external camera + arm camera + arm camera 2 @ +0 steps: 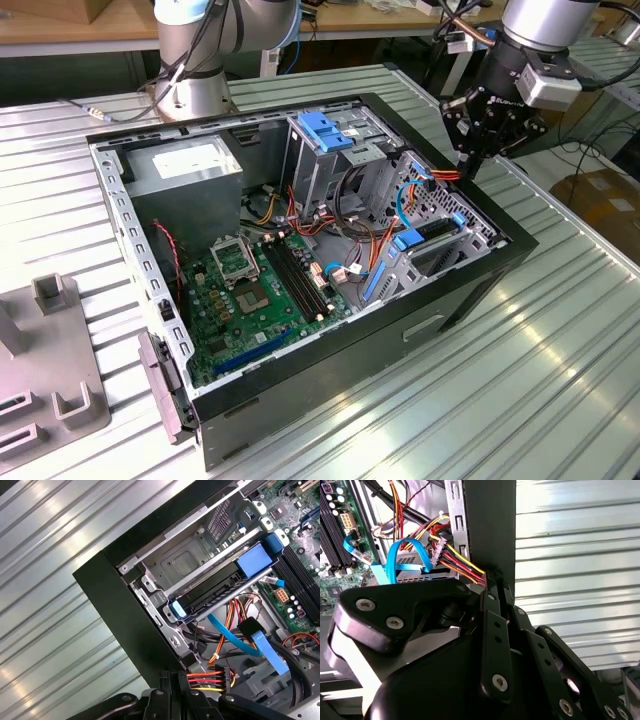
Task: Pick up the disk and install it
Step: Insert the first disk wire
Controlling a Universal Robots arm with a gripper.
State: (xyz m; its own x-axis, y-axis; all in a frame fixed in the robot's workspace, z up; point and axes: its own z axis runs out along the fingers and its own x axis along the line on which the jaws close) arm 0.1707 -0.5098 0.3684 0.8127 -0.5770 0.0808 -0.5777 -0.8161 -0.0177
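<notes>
The disk lies in the metal drive cage at the front corner of the open computer case, at the exterior view's right. It is a black slab with a blue carrier frame. The first wrist view shows the disk seated between the cage rails, with blue tabs at both ends. My gripper hangs just above the case wall beside that cage, fingers nearly shut, closed on some cables. In both wrist views its fingertips hold a red, yellow and orange cable bundle.
Inside the case are a green motherboard, a grey power supply box, a taller cage with a blue clip and blue data cables. The case stands on a ribbed metal table. A grey fixture sits at the exterior view's left.
</notes>
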